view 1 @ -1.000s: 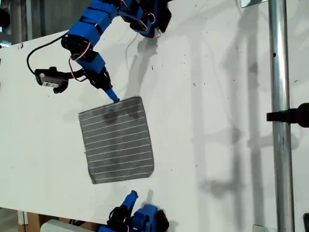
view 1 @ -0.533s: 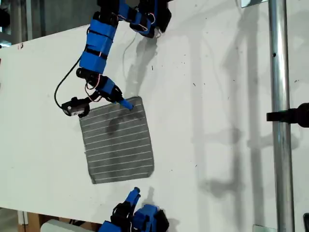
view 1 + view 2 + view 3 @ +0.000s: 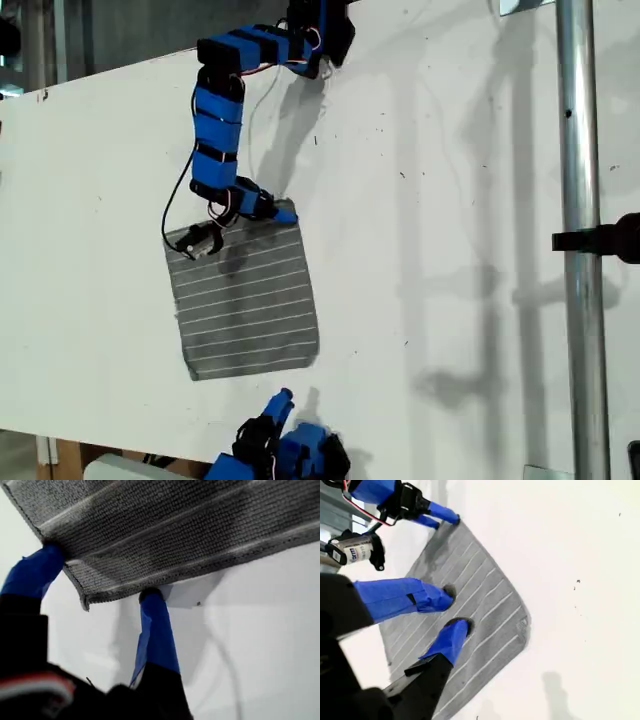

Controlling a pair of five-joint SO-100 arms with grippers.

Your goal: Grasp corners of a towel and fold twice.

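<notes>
The grey towel (image 3: 245,300) with thin white stripes lies flat on the white table (image 3: 450,200). My first gripper (image 3: 282,213) is down at the towel's far corner (image 3: 290,206) on the exterior view's right. The first wrist view shows it open (image 3: 100,572), one finger on each side of that corner (image 3: 85,602) of the towel (image 3: 175,525). My second gripper (image 3: 277,404) hovers near the table's front edge, just short of the towel's near edge. It is open (image 3: 452,610) and holds nothing, looking over the towel (image 3: 485,605) and its near corner (image 3: 522,625).
A vertical metal pole (image 3: 575,240) with a black clamp (image 3: 600,240) stands at the exterior view's right. The first arm's wrist camera (image 3: 198,243) and cable hang over the towel's far edge. The table's edge (image 3: 60,75) runs along the exterior view's upper left.
My first gripper has slid along the towel's far edge towards the exterior view's right, ending at the corner. Its arm has swung over the towel. My second gripper has barely shifted.
</notes>
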